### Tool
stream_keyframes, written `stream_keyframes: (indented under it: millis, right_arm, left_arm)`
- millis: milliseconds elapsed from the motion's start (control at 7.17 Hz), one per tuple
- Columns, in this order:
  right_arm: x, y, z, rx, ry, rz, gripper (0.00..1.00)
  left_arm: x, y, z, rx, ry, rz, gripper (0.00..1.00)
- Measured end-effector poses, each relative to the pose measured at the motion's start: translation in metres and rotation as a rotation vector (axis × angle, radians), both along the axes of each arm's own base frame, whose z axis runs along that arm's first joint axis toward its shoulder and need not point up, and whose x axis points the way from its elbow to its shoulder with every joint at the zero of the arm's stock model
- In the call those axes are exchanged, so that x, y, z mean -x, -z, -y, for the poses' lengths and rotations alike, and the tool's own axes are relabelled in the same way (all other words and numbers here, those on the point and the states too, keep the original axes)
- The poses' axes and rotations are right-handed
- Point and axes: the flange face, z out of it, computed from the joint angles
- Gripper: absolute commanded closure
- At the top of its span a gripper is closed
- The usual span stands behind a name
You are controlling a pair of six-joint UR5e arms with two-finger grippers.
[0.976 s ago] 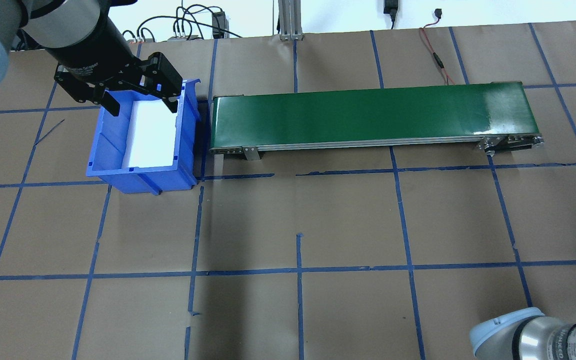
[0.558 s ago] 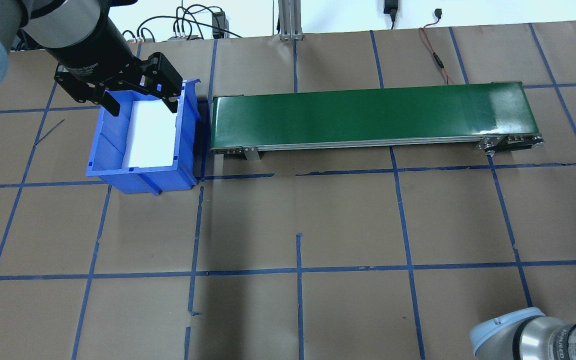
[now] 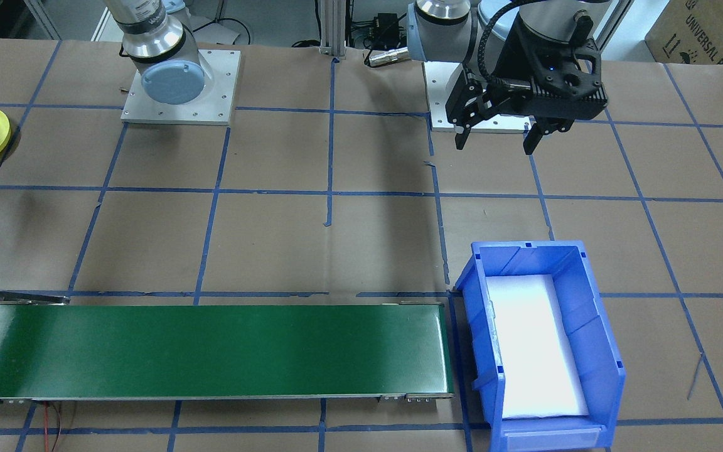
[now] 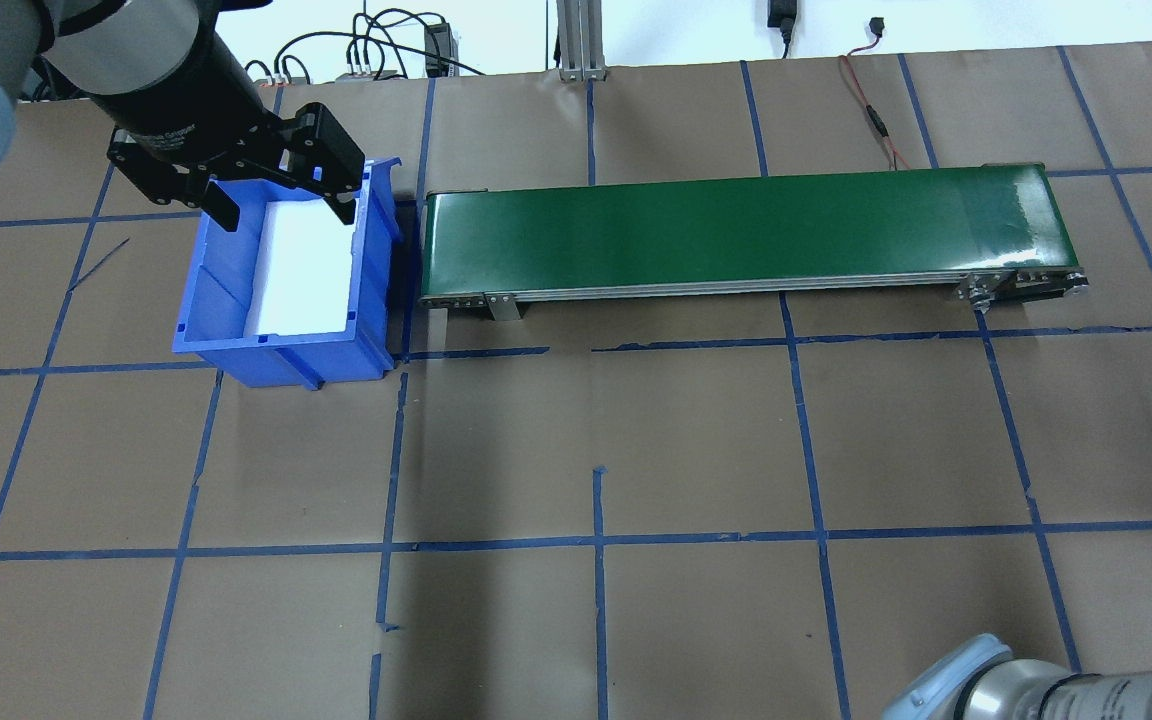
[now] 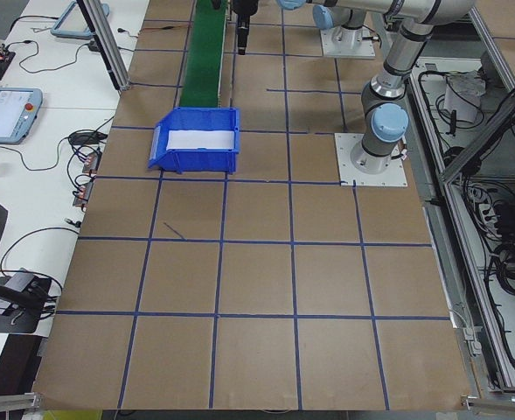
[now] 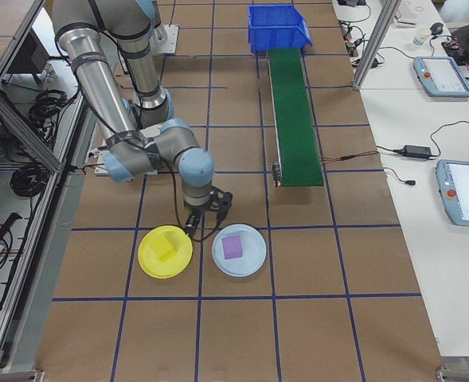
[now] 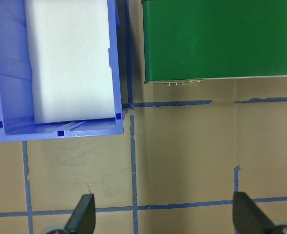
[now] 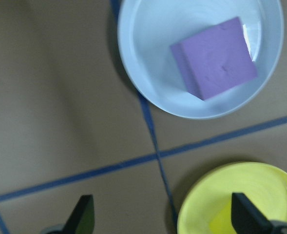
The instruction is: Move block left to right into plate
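The small round bright-yellow plastic plate [image 6: 166, 251] lies on the brown paper-covered table [image 6: 242, 318] near the robot's right end, w/ a yellow cube-shaped block [image 6: 164, 248] resting inside it; in the front-facing view the plate shows only partly at the left edge. Just beside it sits a pale blue round plate [image 6: 239, 250] holding a purple cube-shaped block [image 6: 232, 246], the 2 plates close but apart. The right gripper [image 6: 205, 216] hangs above the table just behind the gap between both plates, jaws spread wide w/ nothing between them; its wrist cam shows both black fingertips [image 8: 83, 214] far apart at the bottom corners, the purple block tilted in the pale plate above and the yellow plate's rim at lower right. At the other end, the left gripper [image 4: 281, 205] hovers over bare table beside the blue plastic storage bin [image 4: 226, 300], which has a white foam liner [image 4: 301, 270] on its floor; its jaws are also parted wide and grip nothing. The left wrist cam looks down on the bin, the table's blue tape grid and the end of the long green conveyor belt [image 4: 736, 230], which stands just beside the bin and runs toward the plates' side.
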Motion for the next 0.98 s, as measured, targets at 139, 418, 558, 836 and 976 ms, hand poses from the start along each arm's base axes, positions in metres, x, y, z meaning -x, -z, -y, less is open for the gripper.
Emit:
stream_keyframes:
  millis: [139, 418, 558, 836, 976]
  right_arm:
    - [-0.062, -0.026, 0.047, 0.008, -0.001, -0.004, 0.00]
    - [-0.211, -0.073, 0.107, 0.038, -0.015, 0.001, 0.00]
    - [-0.271, -0.096, 0.112, 0.036, -0.038, 0.005, 0.00]
    - [-0.360, -0.146, 0.104, 0.013, -0.105, 0.011, 0.00]
    - [-0.395, -0.168, 0.095, 0.009, -0.123, 0.010, 0.00]
  left_arm:
    - [0.000, 0.000, 0.000, 0.000, 0.000, 0.000, 0.00]
    - [0.000, 0.000, 0.000, 0.000, 0.000, 0.001, 0.00]
    - [0.000, 0.000, 0.000, 0.000, 0.001, 0.002, 0.00]
    - [0.001, -0.001, -0.001, 0.001, 0.002, 0.003, 0.00]
    - [0.001, -0.001, -0.001, 0.001, 0.003, 0.003, 0.00]
